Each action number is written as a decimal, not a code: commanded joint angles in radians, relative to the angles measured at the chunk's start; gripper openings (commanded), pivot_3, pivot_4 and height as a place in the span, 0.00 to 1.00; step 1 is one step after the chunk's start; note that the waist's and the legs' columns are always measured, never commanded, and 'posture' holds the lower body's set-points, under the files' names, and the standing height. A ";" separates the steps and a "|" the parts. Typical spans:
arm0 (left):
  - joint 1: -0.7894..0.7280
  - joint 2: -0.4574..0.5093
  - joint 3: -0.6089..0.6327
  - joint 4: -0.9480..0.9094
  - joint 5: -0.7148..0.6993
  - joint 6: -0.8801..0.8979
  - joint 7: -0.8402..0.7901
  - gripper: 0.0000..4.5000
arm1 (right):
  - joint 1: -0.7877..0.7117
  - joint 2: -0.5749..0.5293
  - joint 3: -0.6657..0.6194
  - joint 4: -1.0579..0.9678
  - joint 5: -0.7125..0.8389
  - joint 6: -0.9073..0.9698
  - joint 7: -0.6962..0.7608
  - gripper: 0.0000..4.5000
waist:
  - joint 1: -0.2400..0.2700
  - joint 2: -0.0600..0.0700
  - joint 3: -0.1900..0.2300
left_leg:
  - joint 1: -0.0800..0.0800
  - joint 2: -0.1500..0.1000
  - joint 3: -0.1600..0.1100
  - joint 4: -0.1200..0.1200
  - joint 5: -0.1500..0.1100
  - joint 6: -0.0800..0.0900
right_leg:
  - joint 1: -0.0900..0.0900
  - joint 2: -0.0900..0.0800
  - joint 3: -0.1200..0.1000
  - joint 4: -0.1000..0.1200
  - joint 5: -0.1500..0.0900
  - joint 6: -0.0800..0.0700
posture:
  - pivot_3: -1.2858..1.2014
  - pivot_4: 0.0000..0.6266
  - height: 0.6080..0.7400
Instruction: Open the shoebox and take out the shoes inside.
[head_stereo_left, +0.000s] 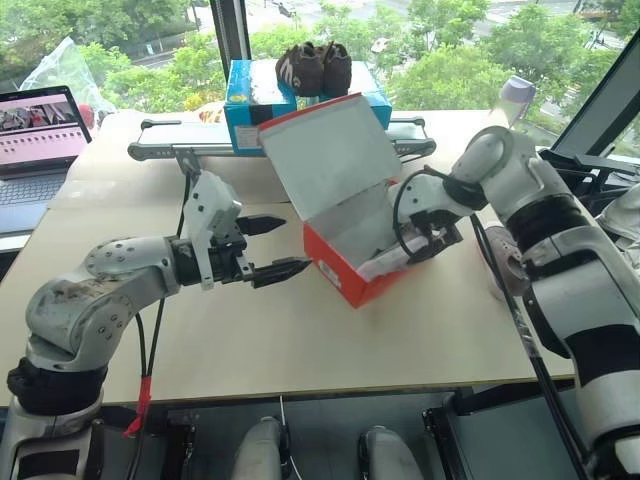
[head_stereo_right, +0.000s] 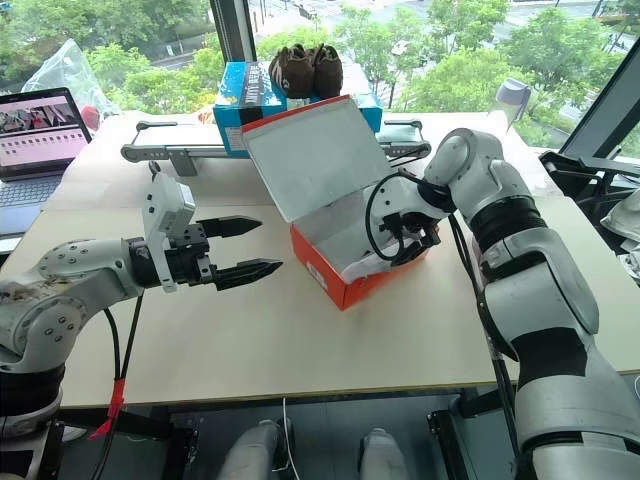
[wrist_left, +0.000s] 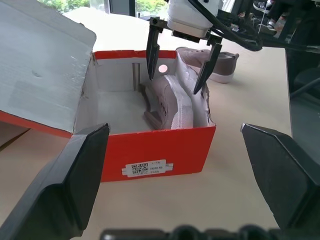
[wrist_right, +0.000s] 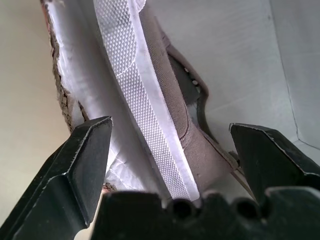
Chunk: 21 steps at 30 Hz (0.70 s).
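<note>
Red-orange shoebox lid up; one shoe out beyond right gripper, other shoe straddled below, unclamped; left gripper agape, idle.

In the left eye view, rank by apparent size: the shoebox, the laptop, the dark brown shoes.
1. shoebox, lid raised
2. laptop, partly cut off at the picture's edge
3. dark brown shoes, farthest away, so its true size is unsure

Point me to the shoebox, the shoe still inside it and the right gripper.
shoebox (wrist_left: 155, 150): left wrist view, on its red front wall above the label.
shoe in the box (wrist_left: 172, 102): left wrist view, on its grey upper.
right gripper (wrist_left: 179, 70): left wrist view, midway between its two open fingertips over the shoe.
</note>
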 joint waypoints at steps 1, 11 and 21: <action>-0.002 0.002 0.032 -0.039 -0.023 0.006 0.009 1.00 | 0.028 0.002 0.003 -0.032 0.005 -0.020 0.052 0.98 | 0.000 0.000 0.000 | 0.000 0.000 0.000 0.000 0.000 0.000 | 0.000 0.000 0.000 0.000 0.000 0.000 | 0.52 0.24 1.00; -0.005 0.006 0.030 -0.036 -0.031 0.005 0.017 1.00 | 0.034 0.069 -0.045 -0.003 -0.015 0.058 -0.008 0.68 | -0.002 0.000 0.000 | 0.000 0.000 0.000 0.000 0.000 0.000 | 0.000 0.000 0.000 0.000 0.000 0.000 | 0.52 0.24 1.00; -0.033 0.003 0.004 -0.005 -0.017 -0.010 -0.010 1.00 | -0.057 0.076 -0.156 -0.066 0.052 0.238 0.008 0.09 | -0.001 0.000 0.000 | 0.000 0.000 0.000 0.000 0.000 0.000 | -0.001 0.000 0.000 0.000 0.000 0.000 | 0.52 0.24 1.00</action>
